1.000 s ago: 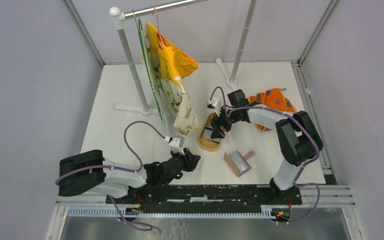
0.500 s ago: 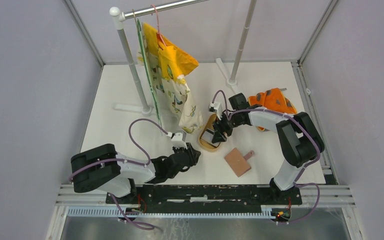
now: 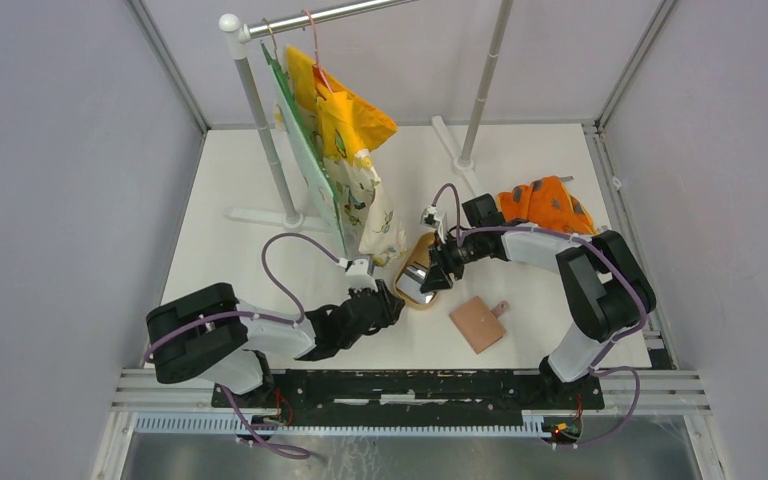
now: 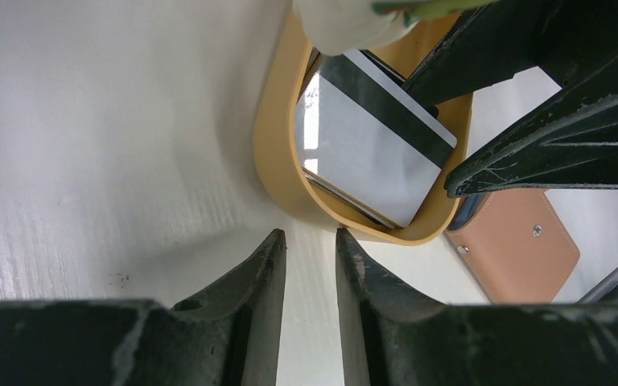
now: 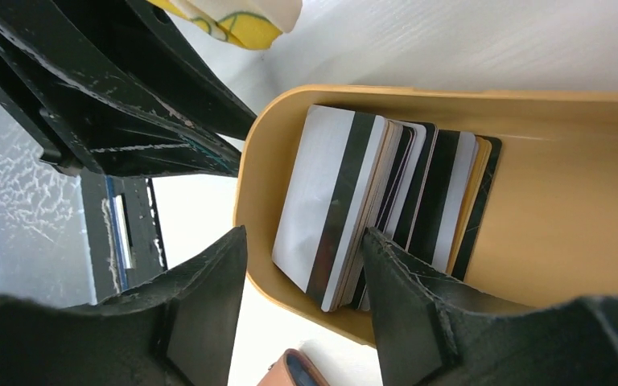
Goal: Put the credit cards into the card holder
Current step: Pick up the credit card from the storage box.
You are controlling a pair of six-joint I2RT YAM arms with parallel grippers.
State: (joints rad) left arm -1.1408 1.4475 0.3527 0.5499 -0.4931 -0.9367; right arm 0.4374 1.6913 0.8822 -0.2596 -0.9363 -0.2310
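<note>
A stack of credit cards [image 5: 346, 201], white and dark with stripe bands, leans inside the tan oval dish [image 5: 579, 209]. My right gripper [image 5: 302, 234] is open and straddles the dish's near rim: one finger stands outside the wall, the other inside against the cards' edges. The cards [image 4: 366, 145] and the dish [image 4: 273, 137] also show in the left wrist view. My left gripper [image 4: 311, 237] sits low on the table just short of the dish, jaws a narrow gap apart with nothing between. The reddish-brown card holder [image 3: 477, 323] lies folded on the table right of the dish.
A clothes rack [image 3: 260, 110] with hanging yellow and patterned cloth [image 3: 345, 150] stands behind the dish, its lowest cloth close above the dish. An orange patterned cloth [image 3: 545, 200] lies at the back right. The arms' base rail [image 3: 410, 385] runs along the near edge.
My left arm has reached forward to the dish. My right gripper has narrowed and moved over the dish rim, and the dish has shifted towards the left. The card holder's grey inside no longer shows.
</note>
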